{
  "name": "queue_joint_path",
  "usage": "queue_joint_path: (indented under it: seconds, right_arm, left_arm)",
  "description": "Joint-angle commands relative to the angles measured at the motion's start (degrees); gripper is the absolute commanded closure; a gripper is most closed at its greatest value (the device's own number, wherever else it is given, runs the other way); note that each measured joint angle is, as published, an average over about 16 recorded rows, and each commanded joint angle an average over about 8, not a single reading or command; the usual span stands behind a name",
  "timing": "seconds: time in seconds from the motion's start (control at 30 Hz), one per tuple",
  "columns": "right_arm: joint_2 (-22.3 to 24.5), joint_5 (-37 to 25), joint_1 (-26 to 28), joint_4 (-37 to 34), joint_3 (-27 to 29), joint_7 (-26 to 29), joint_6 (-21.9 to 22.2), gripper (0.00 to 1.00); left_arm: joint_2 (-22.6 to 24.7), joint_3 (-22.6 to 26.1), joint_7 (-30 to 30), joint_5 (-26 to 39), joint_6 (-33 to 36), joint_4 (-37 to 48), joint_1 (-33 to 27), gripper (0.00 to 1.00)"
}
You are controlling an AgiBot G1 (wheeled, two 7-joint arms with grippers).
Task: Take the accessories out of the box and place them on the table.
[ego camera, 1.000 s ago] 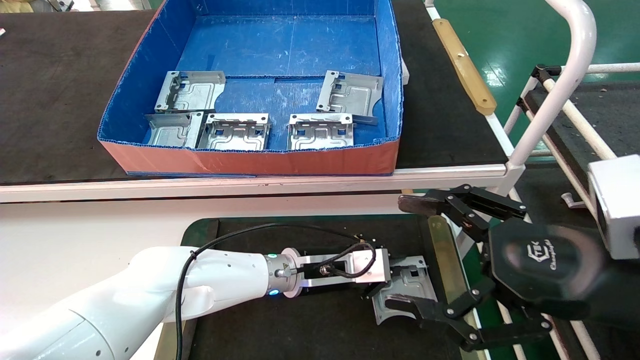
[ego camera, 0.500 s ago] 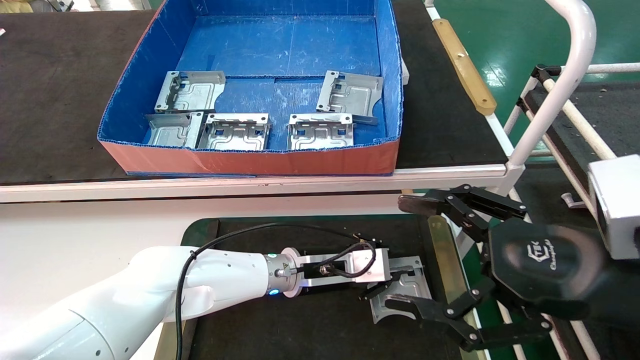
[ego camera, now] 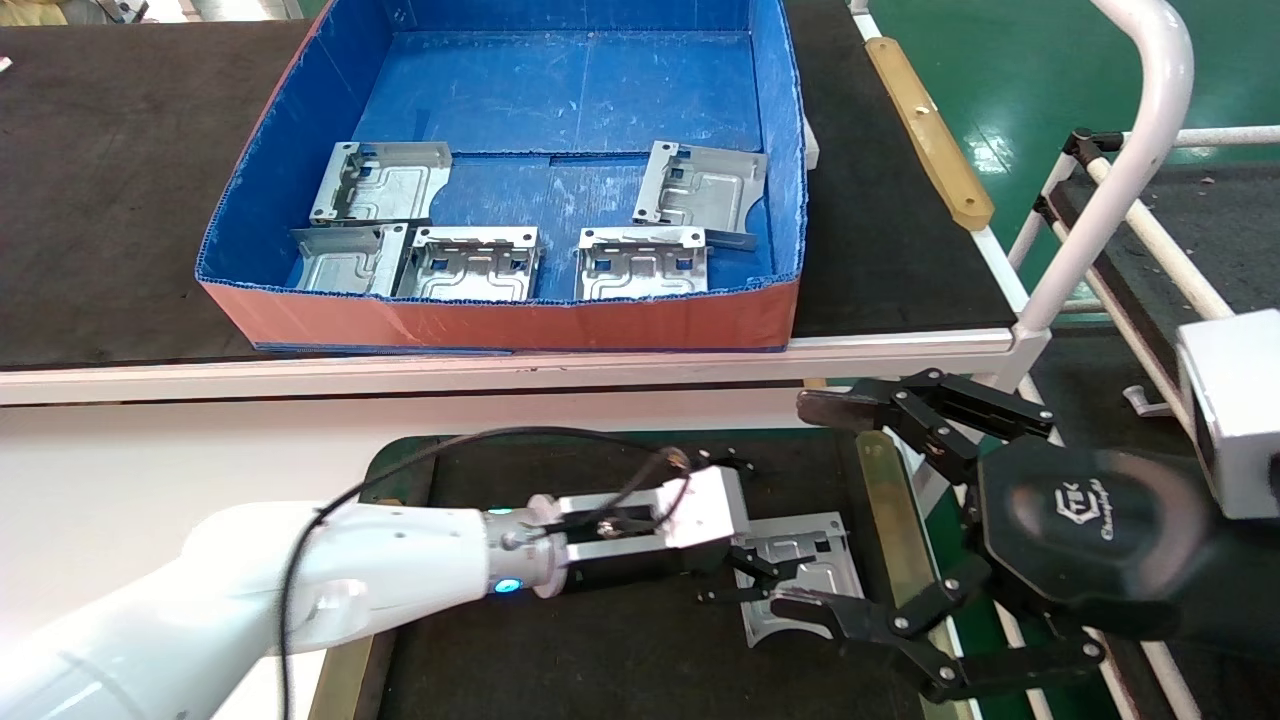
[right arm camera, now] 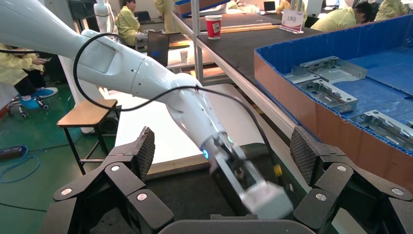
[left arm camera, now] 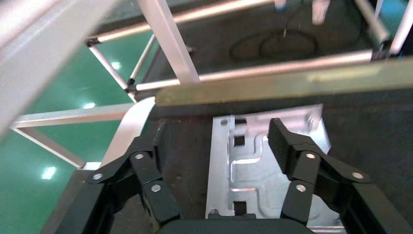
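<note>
One silver accessory plate point(ego camera: 805, 560) lies flat on the dark table point(ego camera: 600, 650), near its right brass strip. My left gripper point(ego camera: 745, 577) is open and empty right over the plate. In the left wrist view the plate point(left arm camera: 253, 170) lies under and between the spread fingers of the left gripper point(left arm camera: 214, 139). Several more plates point(ego camera: 470, 263) lie in the near half of the blue box point(ego camera: 500, 320) on the bench. My right gripper point(ego camera: 815, 510) is open and empty, held at the table's right edge; it also shows in the right wrist view point(right arm camera: 224, 146).
The bench's white front edge point(ego camera: 500, 375) runs between box and table. A white tube frame point(ego camera: 1100, 200) and a wooden strip point(ego camera: 925, 130) stand at the right. The right wrist view shows the box wall point(right arm camera: 302, 92), a red cup point(right arm camera: 213, 25) and people behind.
My left gripper has let go of the plate, opened and risen a little. The plate went from tilted in the fingers to lying flat. The right arm has not moved.
</note>
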Motion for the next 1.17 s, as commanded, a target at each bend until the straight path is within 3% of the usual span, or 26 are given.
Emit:
queue_joint_path:
  seconds: [0.03,1.17]
  right_arm:
    - [0.00,0.00,0.00,0.00,0.00,0.00,0.00,0.00]
    - [0.00,0.00,0.00,0.00,0.00,0.00,0.00,0.00]
  left_arm:
    - [-1.45,-1.88,-1.77,0.06,1.43,-1.44,0.65,0.00]
    - [-25.03,-32.41,-30.44,1.06,24.57,-24.86,11.23,0.00]
